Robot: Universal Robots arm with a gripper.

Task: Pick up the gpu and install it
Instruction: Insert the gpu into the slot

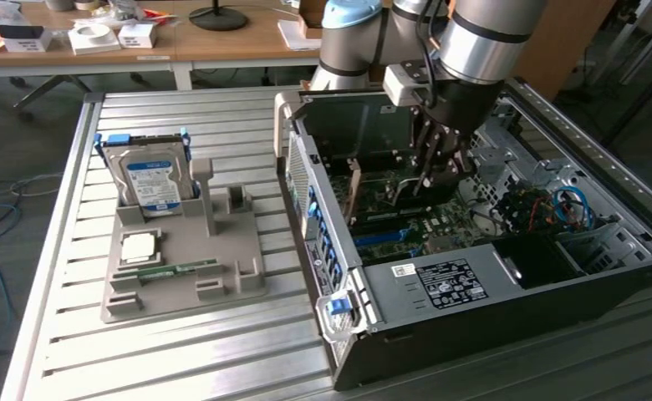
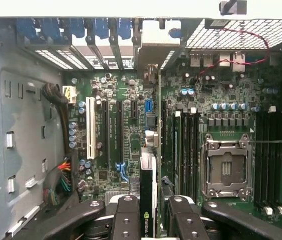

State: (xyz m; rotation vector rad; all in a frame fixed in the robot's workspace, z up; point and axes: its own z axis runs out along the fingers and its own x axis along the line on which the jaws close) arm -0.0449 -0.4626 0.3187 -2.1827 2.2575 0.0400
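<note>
The gpu [image 2: 150,165] is a thin dark card seen edge-on, standing upright over the motherboard [image 2: 130,165] inside the open computer case [image 1: 449,288]. Its metal bracket end reaches toward the case's rear slot openings [image 2: 153,55]. My gripper [image 2: 153,217] is shut on the card, with one black finger [image 2: 127,215] on each side of it. In the exterior view my gripper [image 1: 429,177] hangs down into the case, low over the board.
Expansion slots [image 2: 111,127] lie beside the card and a CPU socket [image 2: 226,170] on its other side. On the exterior view's left, a grey fixture [image 1: 181,276] holds a hard drive [image 1: 151,180], a CPU chip [image 1: 139,245] and a memory stick [image 1: 170,269].
</note>
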